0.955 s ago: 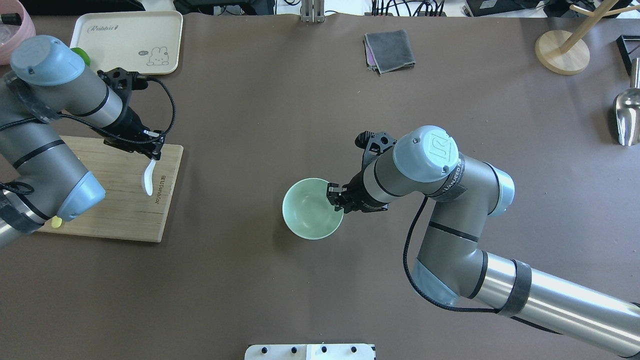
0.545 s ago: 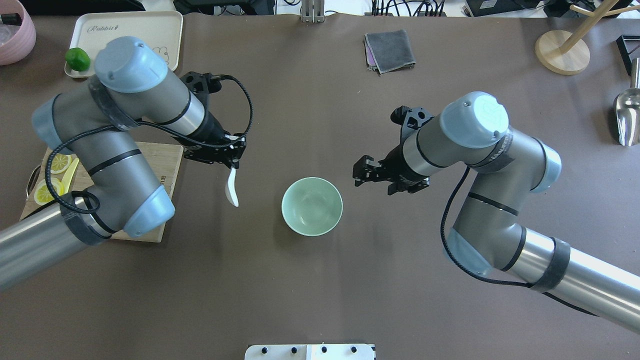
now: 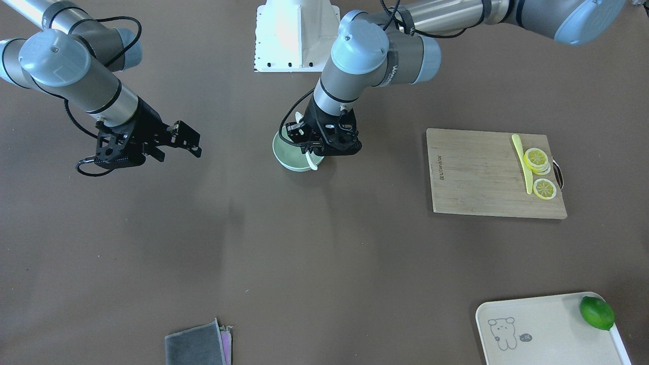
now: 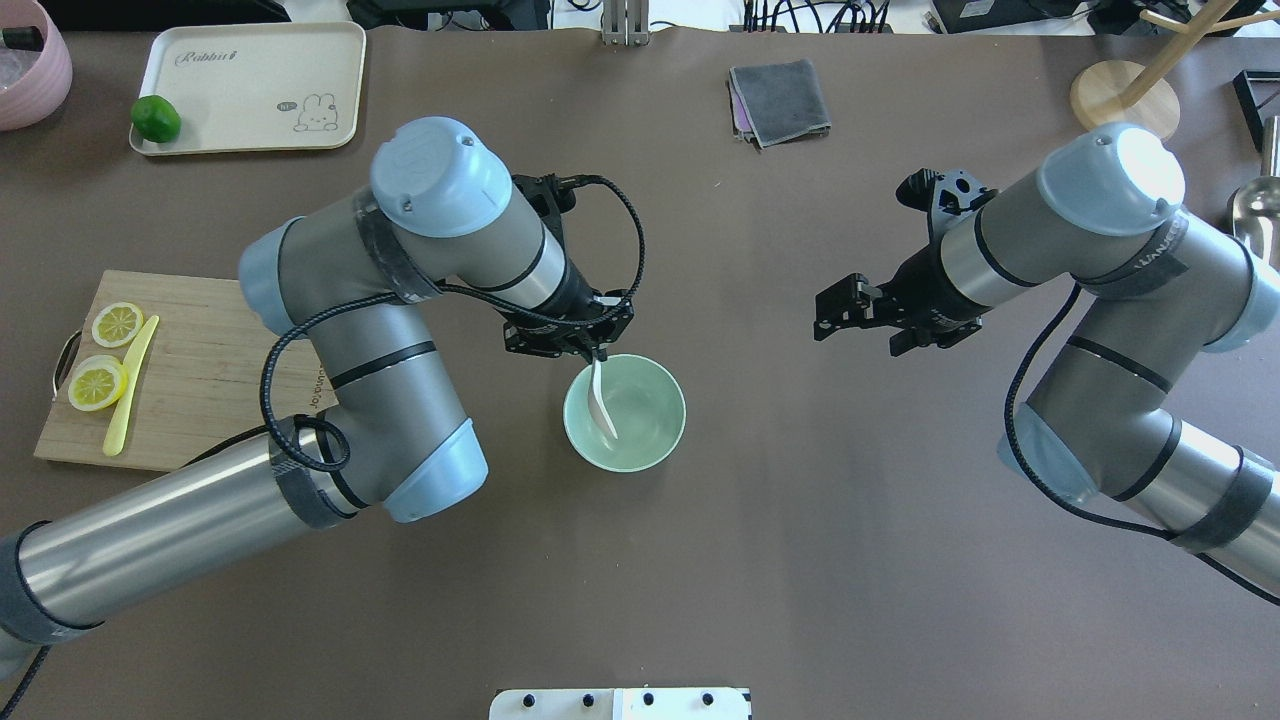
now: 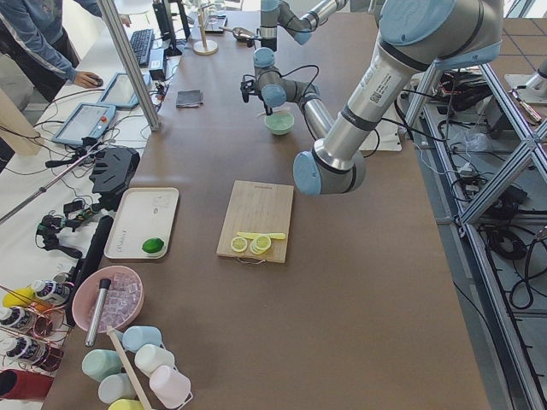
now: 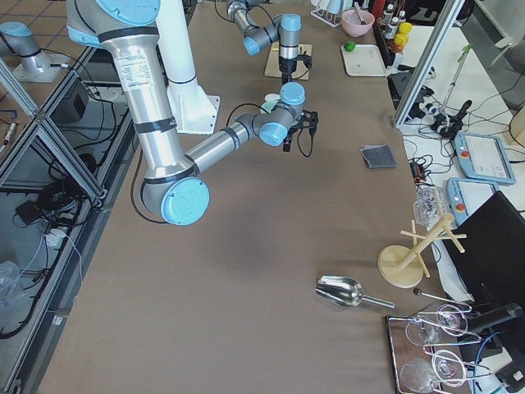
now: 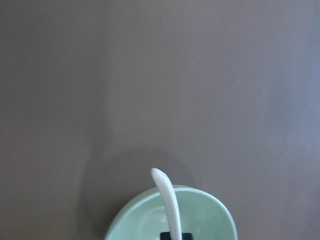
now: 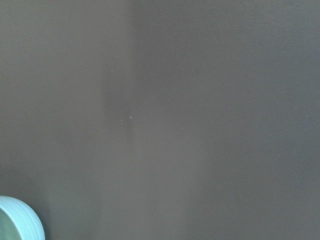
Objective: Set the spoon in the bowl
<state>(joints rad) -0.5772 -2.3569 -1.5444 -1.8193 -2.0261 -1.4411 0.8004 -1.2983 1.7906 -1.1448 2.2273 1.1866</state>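
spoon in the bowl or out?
Held, not dropped: spoon hangs from left gripper over the bowl; scoop below the rim or not, cannot tell.

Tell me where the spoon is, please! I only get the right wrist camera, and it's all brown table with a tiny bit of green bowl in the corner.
Observer: The spoon is hanging by its handle from the left tool, which is shut on it.
Operator: Is it in the bowl yet?
Observer: Not let go yet. From overhead, its scoop is over the inside of the bowl. I cannot tell how low it hangs.
Operator: What's my right tool doing?
Observer: The right tool is open and holds nothing. It is off to the side of the bowl, over the table.
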